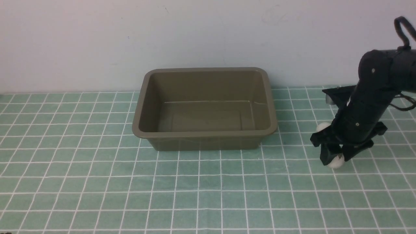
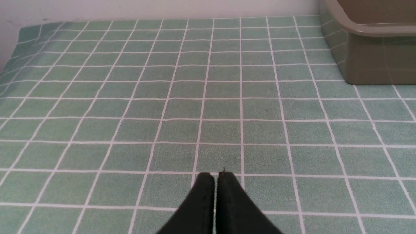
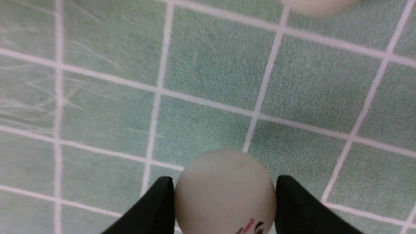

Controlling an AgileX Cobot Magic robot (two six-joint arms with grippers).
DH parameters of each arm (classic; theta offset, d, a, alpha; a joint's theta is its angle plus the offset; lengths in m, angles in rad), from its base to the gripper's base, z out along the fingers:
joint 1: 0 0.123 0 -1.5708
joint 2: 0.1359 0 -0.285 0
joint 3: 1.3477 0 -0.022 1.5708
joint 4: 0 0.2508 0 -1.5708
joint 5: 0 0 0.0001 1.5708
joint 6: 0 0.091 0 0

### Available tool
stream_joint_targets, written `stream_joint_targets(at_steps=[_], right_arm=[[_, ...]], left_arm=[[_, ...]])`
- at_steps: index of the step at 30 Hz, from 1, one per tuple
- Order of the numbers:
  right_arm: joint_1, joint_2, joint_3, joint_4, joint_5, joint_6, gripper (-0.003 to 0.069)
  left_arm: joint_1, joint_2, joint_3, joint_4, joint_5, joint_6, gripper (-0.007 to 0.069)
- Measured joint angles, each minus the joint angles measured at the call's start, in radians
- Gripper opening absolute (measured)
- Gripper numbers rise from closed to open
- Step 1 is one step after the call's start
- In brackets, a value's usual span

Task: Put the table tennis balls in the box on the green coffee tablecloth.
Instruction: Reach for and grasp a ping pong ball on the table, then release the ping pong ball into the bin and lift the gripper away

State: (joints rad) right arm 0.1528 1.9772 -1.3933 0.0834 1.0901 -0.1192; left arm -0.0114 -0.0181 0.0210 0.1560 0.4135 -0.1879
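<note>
Box (image 1: 204,134) sits open side up near the back of the worktop, on the green tablecloth (image 1: 97,182). Its long axis runs left to right, parallel to the pale wall (image 1: 97,39) just behind it. Both balls lie outside the box, to its right and well apart from it. Balls are round, so no long axis. On the printed ball (image 3: 224,191), the right wrist view shows a small red and dark logo on the side nearest the camera. Right arm (image 1: 370,97) enters from the right edge, with the forearm sloping down and leftward. Right claw (image 1: 334,159) points down at the cloth and grips the printed ball (image 1: 336,161) between its two black fingers (image 3: 162,201), one pressed on each side. The ball is at cloth level; cannot tell whether it touches the cloth. Second ball (image 1: 322,126) rests on the cloth near the claw, on the far side, partly hidden behind the arm's black housing. Only its blurred edge (image 3: 320,6) shows in the right wrist view. Between the gripped ball and the box there is only open checked cloth, then the box's right wall and flared rim. Left arm is out of the front view. Left claw (image 2: 215,182) hangs over bare cloth with its fingers drawn together, a thin slit between them and nothing held. A corner of the box (image 2: 367,31) shows ahead of it, well apart.
</note>
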Motion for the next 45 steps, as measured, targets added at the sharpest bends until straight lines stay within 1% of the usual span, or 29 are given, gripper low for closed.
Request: stream_joint_targets(at_steps=[1,4,8,13,17,21,33,37,44,45], right_arm=[[0.000,0.000,-0.005,0.001,0.000,0.000,0.0359],[0.001,-0.013,-0.130,0.055,0.100,-0.005,0.0359],[0.023,-0.017,-0.315,0.132,0.131,-0.012,0.0359],[0.129,0.005,-0.517,0.185,0.142,-0.026,0.0359],[0.198,0.075,-0.592,0.186,0.146,-0.023,0.0359],[0.235,0.155,-0.628,0.186,0.132,-0.011,0.0359],[0.250,0.290,-0.662,0.184,0.074,-0.008,0.0359],[0.250,0.297,-0.663,0.184,0.064,-0.012,0.0359],[0.250,0.296,-0.664,0.186,0.041,-0.056,0.0360],[0.250,0.296,-0.664,0.186,0.033,-0.057,0.0370]], left_arm=[[0.000,0.000,0.000,0.000,0.000,0.000,-0.0004],[0.000,0.000,0.000,0.000,0.000,0.000,-0.0004],[0.000,0.000,0.000,0.000,0.000,0.000,-0.0004],[0.000,0.000,0.000,0.000,0.000,0.000,-0.0004],[0.000,0.000,0.000,0.000,0.000,0.000,-0.0004],[0.000,0.000,0.000,0.000,0.000,0.000,-0.0004],[0.000,0.000,0.000,0.000,0.000,0.000,-0.0004],[0.000,0.000,0.000,0.000,0.000,0.000,-0.0004],[0.000,0.000,0.000,0.000,0.000,0.000,-0.0004],[0.000,0.000,0.000,0.000,0.000,0.000,-0.0004]])
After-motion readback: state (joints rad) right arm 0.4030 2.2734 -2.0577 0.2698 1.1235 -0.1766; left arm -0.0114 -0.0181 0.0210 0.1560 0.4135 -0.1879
